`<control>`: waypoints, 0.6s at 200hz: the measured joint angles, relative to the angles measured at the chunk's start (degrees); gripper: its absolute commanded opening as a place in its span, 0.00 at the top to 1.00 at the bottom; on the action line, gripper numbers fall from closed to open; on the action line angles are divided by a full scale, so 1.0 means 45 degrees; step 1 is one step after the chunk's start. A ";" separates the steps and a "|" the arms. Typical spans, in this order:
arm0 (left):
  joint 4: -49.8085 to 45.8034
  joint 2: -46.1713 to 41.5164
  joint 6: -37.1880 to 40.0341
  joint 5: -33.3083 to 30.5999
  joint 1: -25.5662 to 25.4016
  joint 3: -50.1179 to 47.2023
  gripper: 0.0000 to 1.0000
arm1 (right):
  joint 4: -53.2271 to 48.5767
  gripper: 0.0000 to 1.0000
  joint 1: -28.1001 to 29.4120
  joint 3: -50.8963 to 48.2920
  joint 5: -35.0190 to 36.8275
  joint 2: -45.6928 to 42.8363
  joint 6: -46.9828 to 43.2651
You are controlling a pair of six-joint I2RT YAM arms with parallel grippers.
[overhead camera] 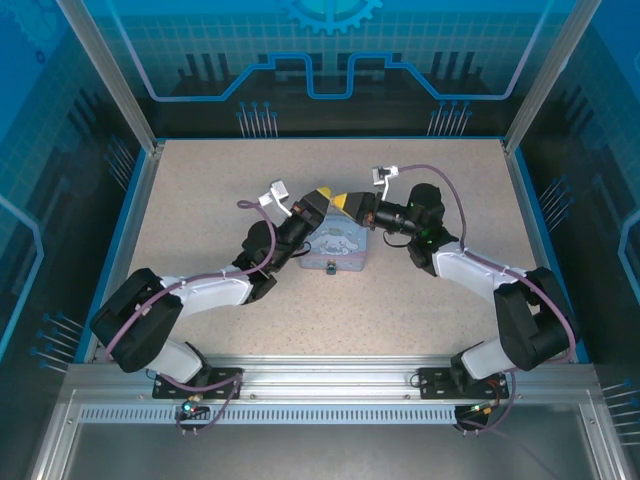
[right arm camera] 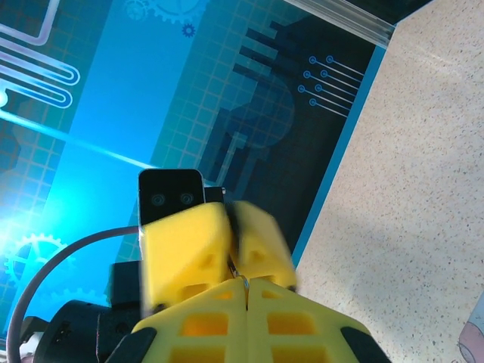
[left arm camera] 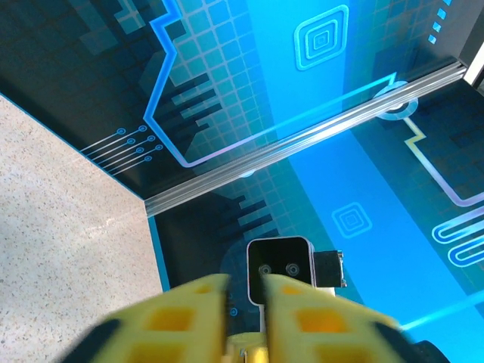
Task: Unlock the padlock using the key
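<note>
Through the top camera we see the table [overhead camera: 200, 200] with its speckled surface, and a pale blue-grey tin [overhead camera: 340, 245] lying about at the middle, well away from every edge. Both arms reach in from the near corners and meet above the tin's far side. The left gripper [overhead camera: 323, 194] and the right gripper [overhead camera: 344, 203] point at each other, their yellow tips all but touching. From up here we cannot tell how either pair of jaws stands. A tiny bluish thing against the middle of the tin's near side looks to us like the padlock [overhead camera: 328, 267], though it is too small for us to make out a shackle. Where the key is we cannot tell.

From the left wrist we look along the left gripper [left arm camera: 246, 295] toward the blue printed wall [left arm camera: 363, 113]. Its fingers [left arm camera: 181, 321] are blurred and stand a little apart, with a narrow dark gap between them. Just beyond the tips sits the right wrist camera [left arm camera: 280, 268], a black box with a pale rim.

From the right wrist, the right gripper [right arm camera: 247, 286] has its fingers [right arm camera: 189, 329] pressed together, with only a thin seam between them. Whether anything is pinched there we cannot tell. Facing it tip to tip is the left gripper [right arm camera: 233, 242], slightly spread, one finger sharp and the other blurred. Behind that we see the left wrist camera [right arm camera: 170, 198]. A corner of the tin [right arm camera: 473, 340] lies on the surface at the lower right.
</note>
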 measured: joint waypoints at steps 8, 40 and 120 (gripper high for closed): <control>-0.0029 -0.0010 -0.0015 0.0010 0.0024 -0.0015 0.46 | -0.0126 1.00 -0.0005 -0.0131 0.0005 -0.0083 -0.0058; -0.0933 -0.0860 -0.0291 0.0233 0.0389 -0.0491 0.31 | -0.1064 1.00 -0.0005 -0.0923 0.0185 -0.0894 -0.0481; -1.0297 -0.6057 0.2404 0.2594 0.1224 -0.0568 0.06 | -0.5649 1.00 -0.0044 -0.3240 0.2297 -0.5081 -0.1880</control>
